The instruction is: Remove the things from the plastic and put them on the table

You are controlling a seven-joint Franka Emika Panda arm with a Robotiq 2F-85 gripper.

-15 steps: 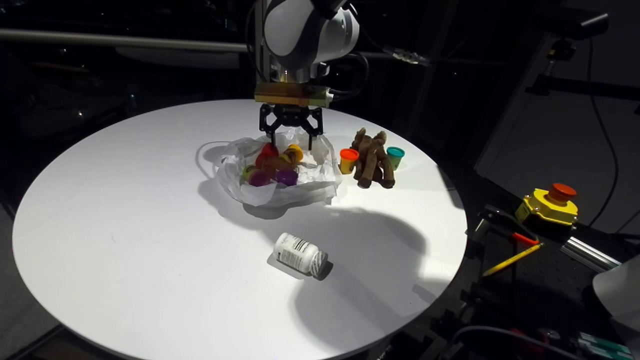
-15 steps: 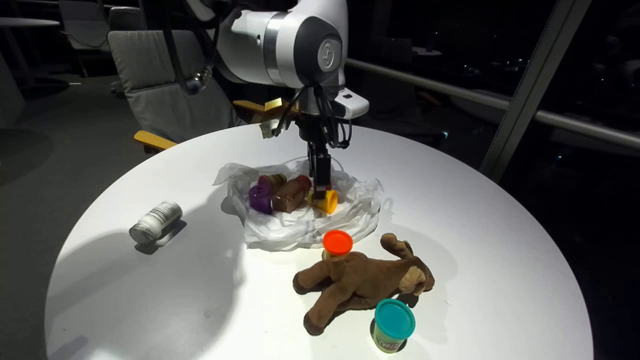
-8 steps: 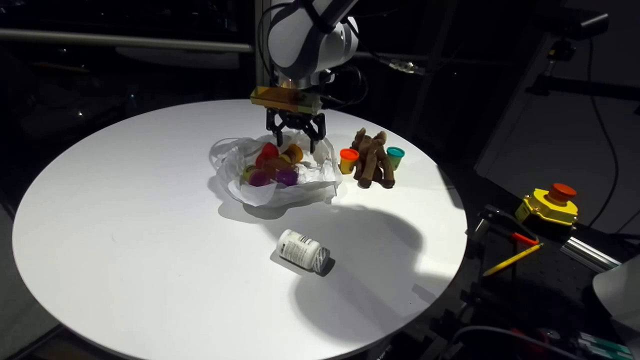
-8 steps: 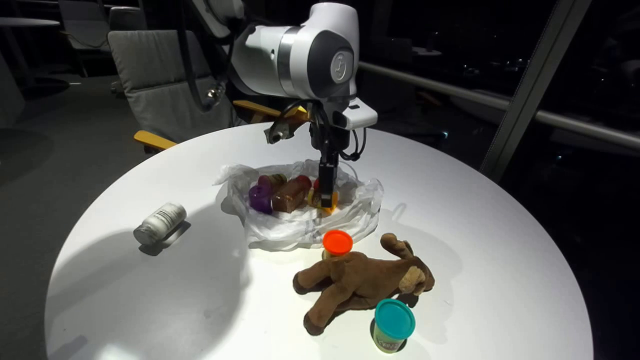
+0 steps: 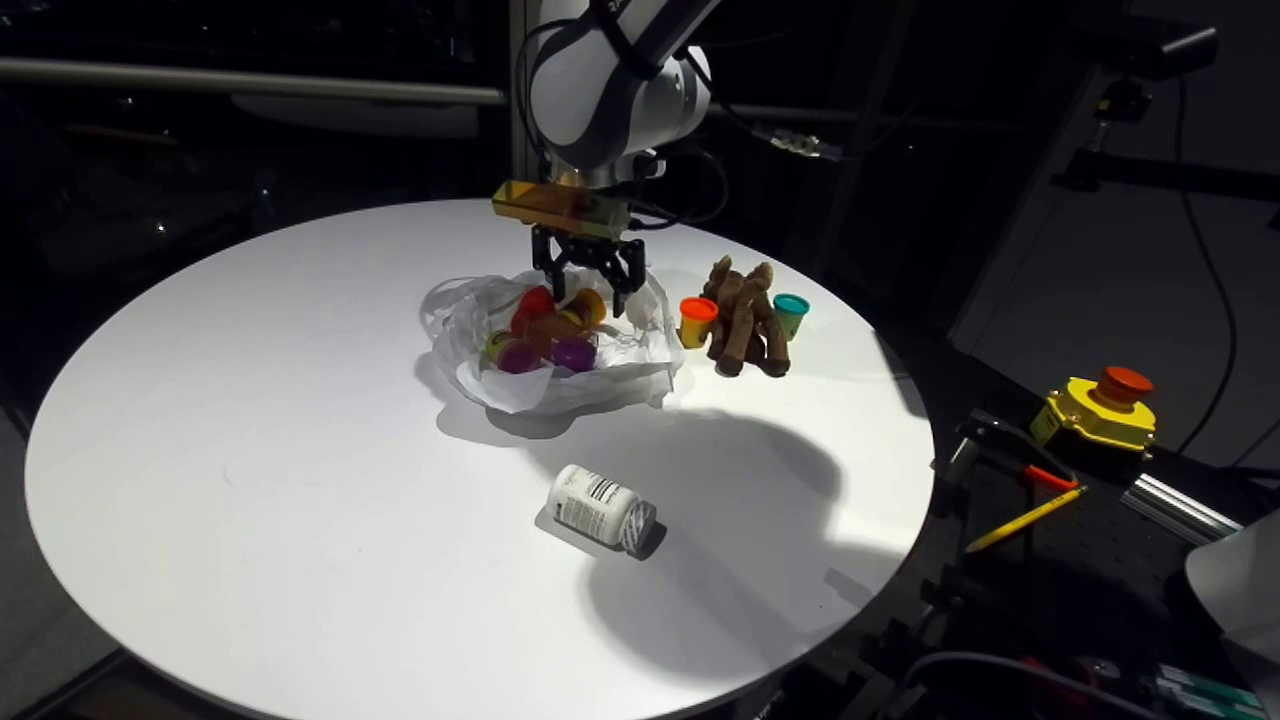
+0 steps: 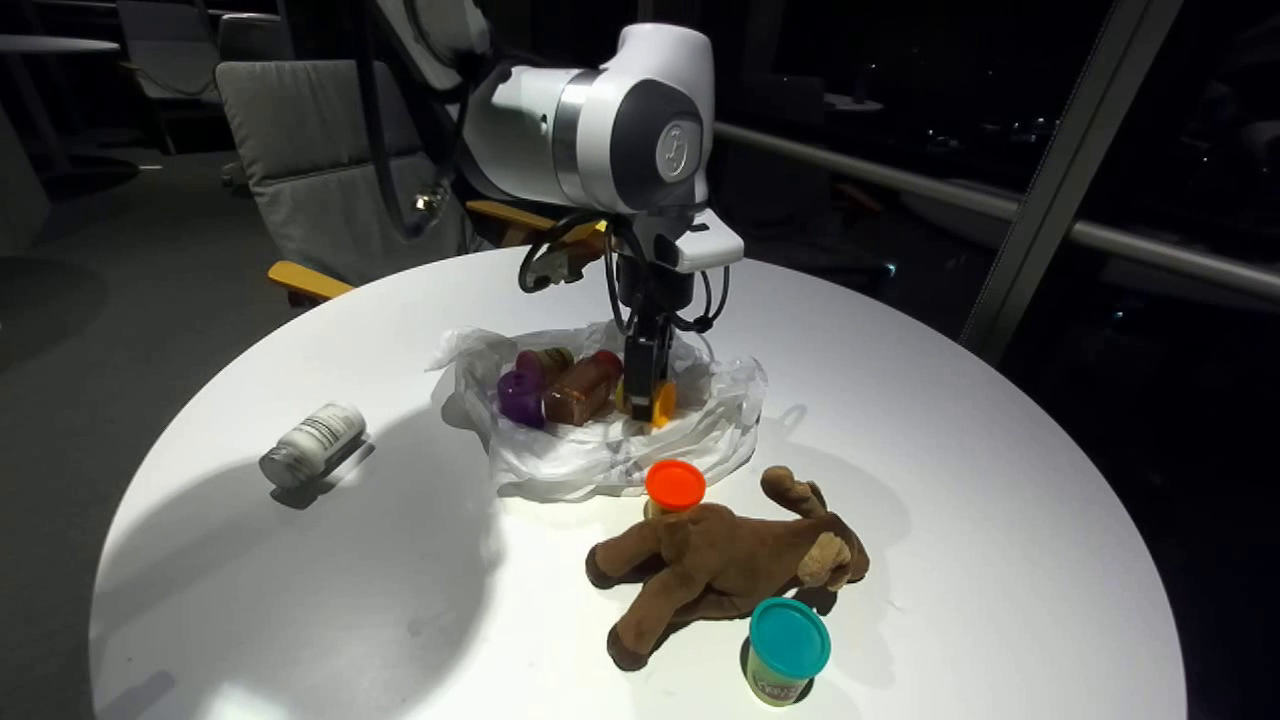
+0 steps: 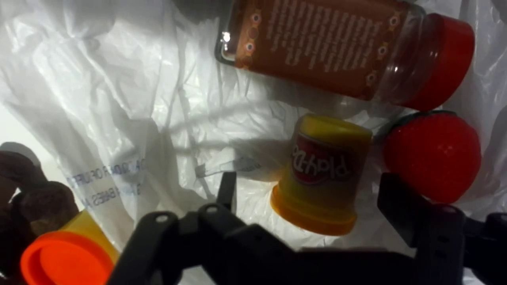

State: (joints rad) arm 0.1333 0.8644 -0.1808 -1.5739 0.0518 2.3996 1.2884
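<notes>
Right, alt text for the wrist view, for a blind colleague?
A yellow Play-Doh tub on its side in the crumpled plastic bag, framed by the open gripper. Nearby are a red fruit-shaped piece and a red-capped jar; outside the bag, at lower left, are an orange-lidded tub and part of the brown plush.

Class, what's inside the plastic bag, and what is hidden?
The plastic bag holds a red-capped bottle, a yellow tub, a red fruit-shaped piece, a purple piece and a pinkish-lidded tub. Anything underneath them is covered.
</notes>
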